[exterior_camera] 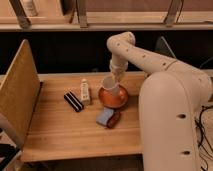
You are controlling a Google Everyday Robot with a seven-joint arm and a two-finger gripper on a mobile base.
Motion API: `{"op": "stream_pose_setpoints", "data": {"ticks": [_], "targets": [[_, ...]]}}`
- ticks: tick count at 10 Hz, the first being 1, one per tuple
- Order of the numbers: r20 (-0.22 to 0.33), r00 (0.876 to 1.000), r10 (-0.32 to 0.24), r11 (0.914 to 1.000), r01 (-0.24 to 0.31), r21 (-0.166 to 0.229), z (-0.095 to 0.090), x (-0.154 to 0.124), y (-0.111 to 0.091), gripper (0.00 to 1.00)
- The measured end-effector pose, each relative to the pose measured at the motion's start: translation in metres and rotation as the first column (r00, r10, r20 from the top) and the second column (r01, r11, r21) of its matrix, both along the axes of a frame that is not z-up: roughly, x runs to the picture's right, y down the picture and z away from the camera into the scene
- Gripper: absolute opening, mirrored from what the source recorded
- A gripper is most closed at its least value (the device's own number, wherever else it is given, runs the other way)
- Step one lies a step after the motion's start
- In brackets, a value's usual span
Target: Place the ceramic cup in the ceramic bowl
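Observation:
The pale ceramic cup [110,84] hangs tilted in my gripper [115,76], over the left part of the orange-red ceramic bowl [113,98] in the camera view. The bowl sits on the wooden table [60,130], right of centre. My gripper comes down from the white arm [145,55] and is shut on the cup's rim. The cup's base is at or just inside the bowl; I cannot tell whether it touches.
A small white labelled bottle [85,92] stands left of the bowl. A dark striped block [73,101] lies further left. A blue object [104,117] and a dark red-brown oval [115,119] lie in front of the bowl. A tan panel [19,90] borders the table's left side.

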State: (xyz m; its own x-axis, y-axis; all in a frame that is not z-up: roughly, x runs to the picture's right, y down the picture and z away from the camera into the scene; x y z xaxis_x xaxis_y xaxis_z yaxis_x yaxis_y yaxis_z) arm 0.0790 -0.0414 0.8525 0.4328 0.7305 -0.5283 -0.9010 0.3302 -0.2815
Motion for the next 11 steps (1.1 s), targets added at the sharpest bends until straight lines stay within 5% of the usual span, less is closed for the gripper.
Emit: {"op": "stream_pose_setpoints", "data": {"ticks": [2,4,11], "targets": [[0.007,0.998,0.056,0.9965,-0.056,-0.063,0.013,0.001,0.024,0.0],[0.018,0.997,0.077,0.994,-0.076,-0.079,0.017,-0.002,0.03,0.03],[0.017,0.997,0.078,0.9939,-0.076,-0.08,0.017,-0.001,0.03,0.7]]}}
